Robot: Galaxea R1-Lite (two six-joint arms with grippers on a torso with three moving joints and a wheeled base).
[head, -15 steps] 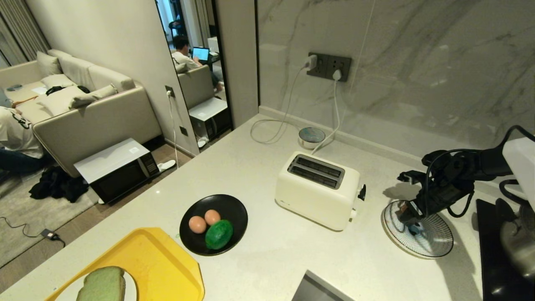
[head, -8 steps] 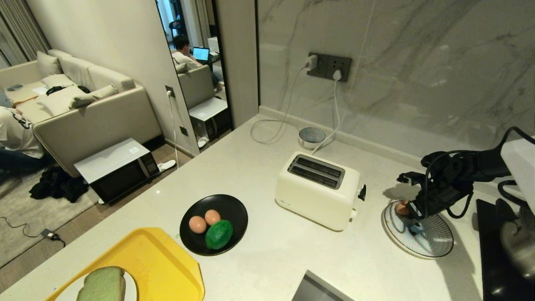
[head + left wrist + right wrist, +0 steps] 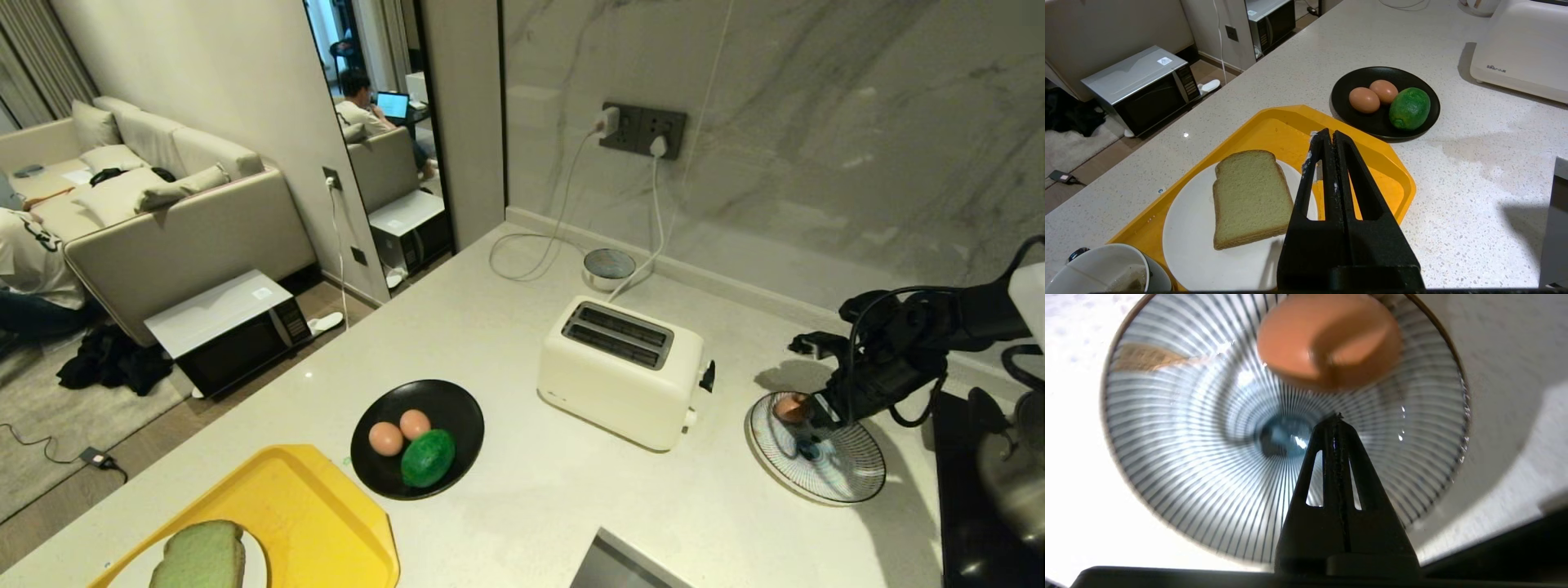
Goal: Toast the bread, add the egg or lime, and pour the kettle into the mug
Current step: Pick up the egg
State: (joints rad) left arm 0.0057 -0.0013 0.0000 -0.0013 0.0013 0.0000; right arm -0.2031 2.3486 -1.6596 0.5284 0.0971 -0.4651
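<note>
Smooth pinkish-brown egg (image 3: 1329, 343) resting loose inside a shallow ceramic bowl (image 3: 849, 478) with fine blue-and-white radial stripes, lower right of the head frame; likely set there as the "add the egg" step. Directly over the bowl, right gripper (image 3: 1336, 416), black plastic fingers pressed flat together, clasping nothing, tips just short of the egg.

Centre frame, cream glossy two-slot toaster (image 3: 620, 371), slots vacant, so toasting looks not yet done. Lower centre, round matte black plate (image 3: 457, 404) carrying two more eggs and a bumpy bright green lime (image 3: 427, 458).

Lower left corner, pale green bread slice (image 3: 1249, 198) with thin brown crust, flat on a white plate (image 3: 1188, 245) atop a yellow plastic tray (image 3: 1286, 126). Above it, left gripper (image 3: 1329, 136), parked, fingers clenched on nothing.

Speckled pale stone counter (image 3: 506, 506) underneath everything.
</note>
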